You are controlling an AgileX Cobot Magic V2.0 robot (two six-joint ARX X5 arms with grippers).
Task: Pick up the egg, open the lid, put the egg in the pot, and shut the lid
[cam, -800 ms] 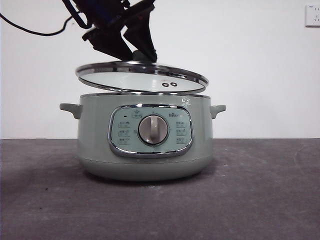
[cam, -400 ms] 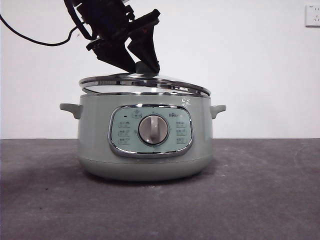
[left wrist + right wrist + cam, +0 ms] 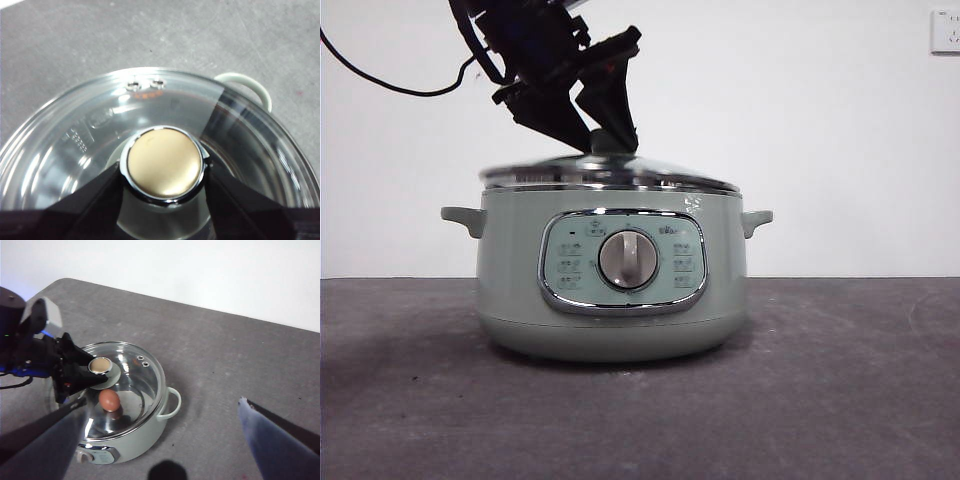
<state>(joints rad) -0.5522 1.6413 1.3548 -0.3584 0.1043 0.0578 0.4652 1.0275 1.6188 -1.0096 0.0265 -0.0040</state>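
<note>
One sage-green electric pot (image 3: pixel 610 300) with two side handles (image 3: pixel 463 218) and one dial (image 3: pixel 627 260); one glass lid (image 3: pixel 608 175) with one knob (image 3: pixel 164 163), seemingly two vent holes (image 3: pixel 146 83); one egg (image 3: pixel 109 400); two grippers, left gripper (image 3: pixel 603 130), right gripper (image 3: pixel 160 440).

The lid (image 3: pixel 608 174) seals the pot (image 3: pixel 610 290) mouth; the left gripper (image 3: pixel 602 135) crowds its knob (image 3: pixel 164 162); surrounding table (image 3: pixel 840 390) lies open.

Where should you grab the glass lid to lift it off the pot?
By its knob, from above. The lid lies flat on the pot, and its glass dome is smooth and wide with nothing else to pinch. The knob stands up at the centre, so two jaws fit on either side. The left gripper holds it at a slant.
</note>
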